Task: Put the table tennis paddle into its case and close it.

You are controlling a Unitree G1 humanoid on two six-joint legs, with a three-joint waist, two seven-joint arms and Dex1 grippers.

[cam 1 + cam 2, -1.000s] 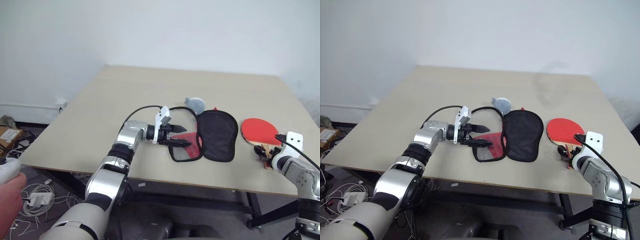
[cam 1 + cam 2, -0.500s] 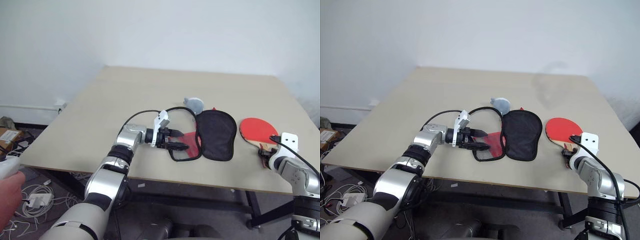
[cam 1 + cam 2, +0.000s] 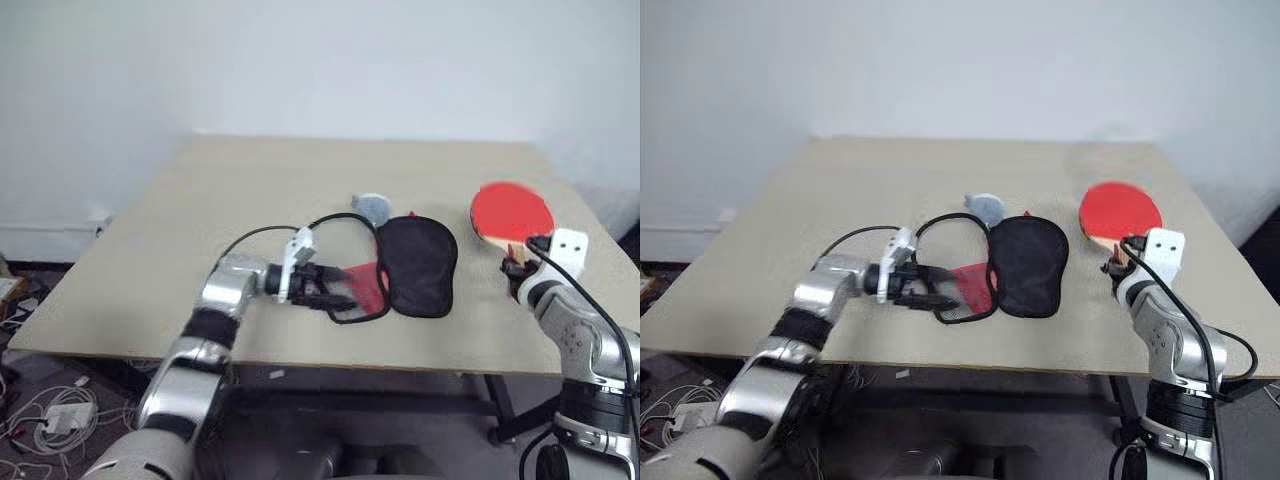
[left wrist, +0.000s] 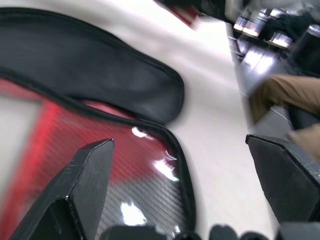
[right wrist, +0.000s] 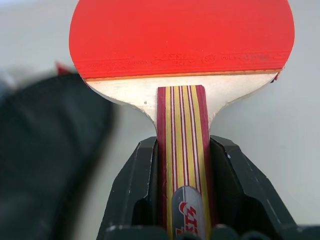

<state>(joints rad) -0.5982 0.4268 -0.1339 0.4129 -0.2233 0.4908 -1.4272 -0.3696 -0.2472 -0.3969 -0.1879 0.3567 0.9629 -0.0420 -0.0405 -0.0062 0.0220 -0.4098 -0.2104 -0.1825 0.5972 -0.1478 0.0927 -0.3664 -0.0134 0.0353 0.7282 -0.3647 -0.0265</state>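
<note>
Paddle [image 5: 181,55] sits in the right gripper [image 5: 182,200], whose two black fingers [image 5: 131,192] press against either side of the striped handle; its red face is raised above the right part of the table [image 3: 250,190], tilted up toward the far wall. Case [image 3: 415,265] lies open near the table's middle, black lining up, with a red flap on its left side. Left gripper [image 3: 335,290] hovers at that flap, fingers [image 4: 82,175] spread wide with nothing between them. A small grey plush [image 3: 372,207] rests just beyond the case's far-left edge. A black cable [image 3: 262,235] loops over the left arm.
</note>
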